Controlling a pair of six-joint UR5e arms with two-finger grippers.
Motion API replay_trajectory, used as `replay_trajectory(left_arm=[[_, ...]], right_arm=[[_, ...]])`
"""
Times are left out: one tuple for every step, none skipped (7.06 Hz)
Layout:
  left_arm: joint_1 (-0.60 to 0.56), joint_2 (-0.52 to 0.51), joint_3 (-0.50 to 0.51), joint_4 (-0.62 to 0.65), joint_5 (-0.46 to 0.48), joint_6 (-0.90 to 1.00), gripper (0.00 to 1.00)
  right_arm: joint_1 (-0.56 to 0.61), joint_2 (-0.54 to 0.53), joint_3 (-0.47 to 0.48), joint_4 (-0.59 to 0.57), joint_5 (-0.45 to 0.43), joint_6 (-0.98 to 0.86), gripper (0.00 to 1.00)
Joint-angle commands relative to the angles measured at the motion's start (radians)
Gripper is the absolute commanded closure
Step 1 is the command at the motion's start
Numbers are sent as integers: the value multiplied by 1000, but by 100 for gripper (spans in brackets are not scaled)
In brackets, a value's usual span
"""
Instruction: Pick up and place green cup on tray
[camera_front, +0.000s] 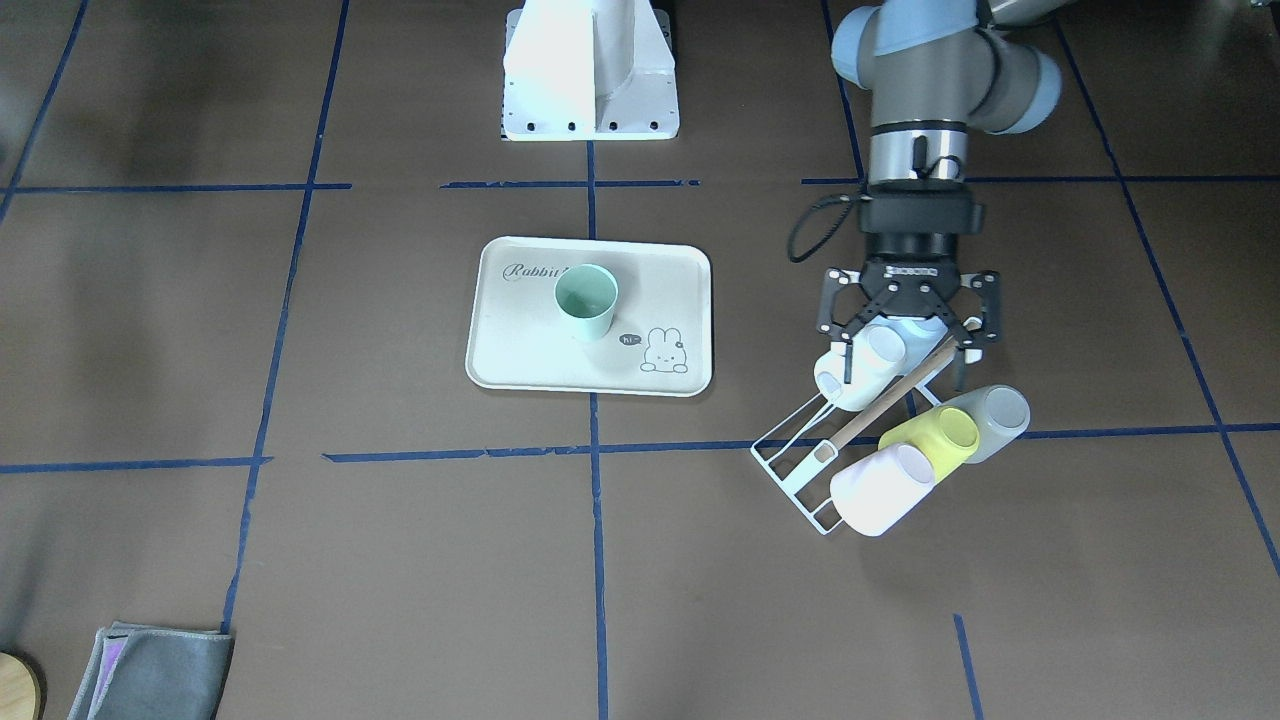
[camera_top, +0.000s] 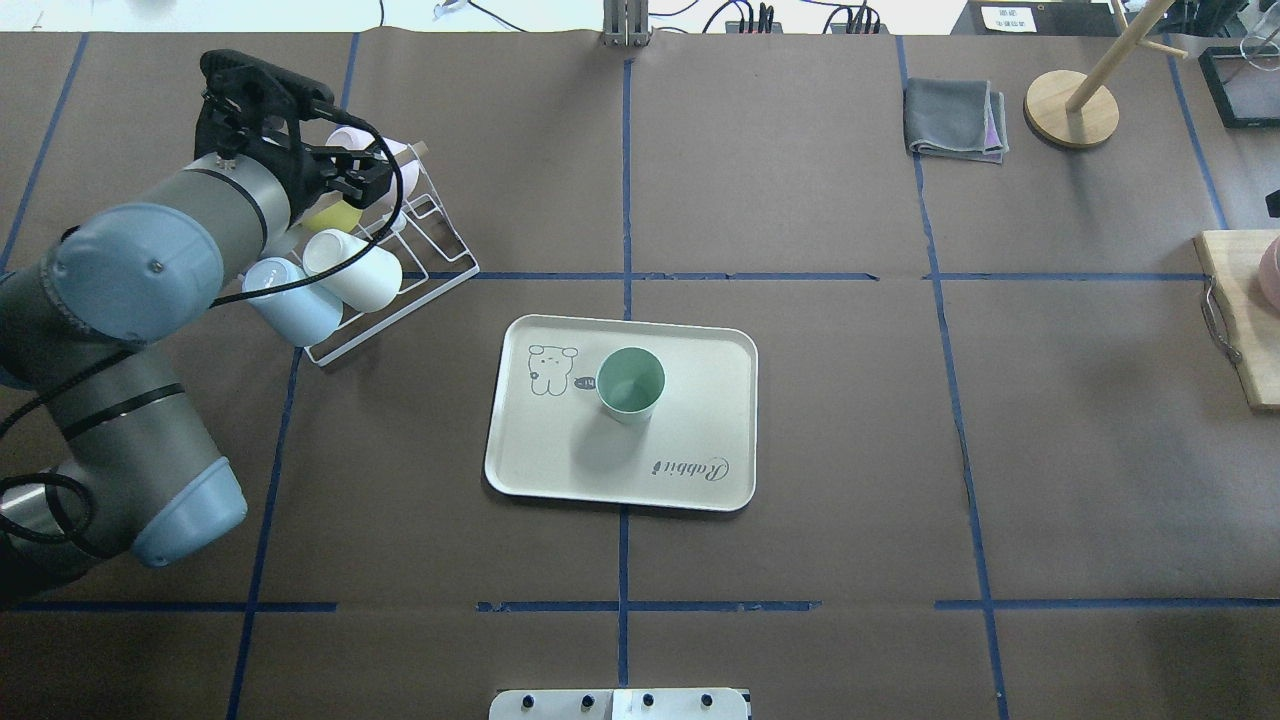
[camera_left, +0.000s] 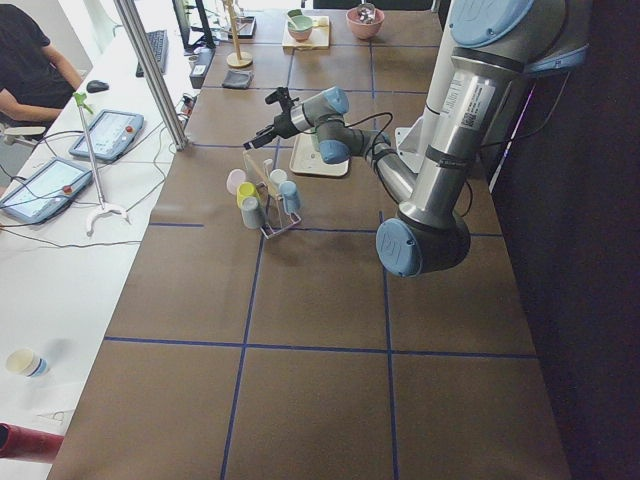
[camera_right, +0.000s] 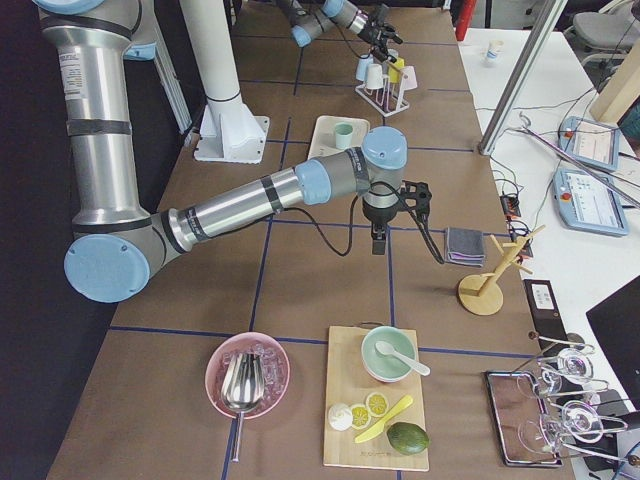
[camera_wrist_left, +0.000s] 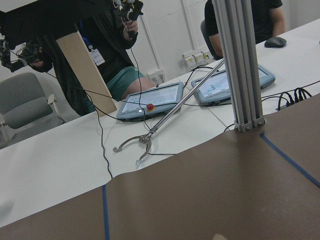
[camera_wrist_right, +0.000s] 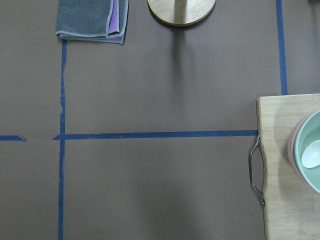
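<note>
The green cup (camera_front: 587, 300) stands upright on the tray (camera_front: 520, 350), near its middle; it also shows in the overhead view (camera_top: 630, 382) on the tray (camera_top: 700, 470). My left gripper (camera_front: 905, 350) is open and empty, well apart from the cup. It hovers over a white wire cup rack (camera_front: 800, 470), its fingers well above the cups. My right gripper (camera_right: 378, 245) shows only in the exterior right view, pointing down over bare table; it is open.
The rack (camera_top: 440, 250) holds a yellow-green cup (camera_front: 945, 440), a light blue cup (camera_top: 295, 300) and a pale pink cup (camera_front: 885, 490). A grey cloth (camera_top: 955, 118), a wooden stand (camera_top: 1070, 95) and a cutting board (camera_top: 1240, 330) sit at the right.
</note>
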Motion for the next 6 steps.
replay_trajectory(left_arm=[[-127, 150, -78, 75, -279, -44, 1], [-210, 213, -86, 75, -458, -42, 1], [-331, 256, -72, 83, -691, -26, 1], [-447, 263, -59, 126, -857, 50, 1], [-514, 311, -68, 205, -890, 238, 1], [-583, 336, -60, 267, -892, 411, 1]], right_arm=[[2, -5, -6, 1, -6, -17, 0], [12, -9, -22, -1, -7, -65, 0], [37, -11, -48, -1, -7, -119, 0], [55, -11, -80, -3, -6, -180, 0], [78, -14, -114, -1, -6, -229, 0], [98, -27, -146, -1, -6, -294, 0]])
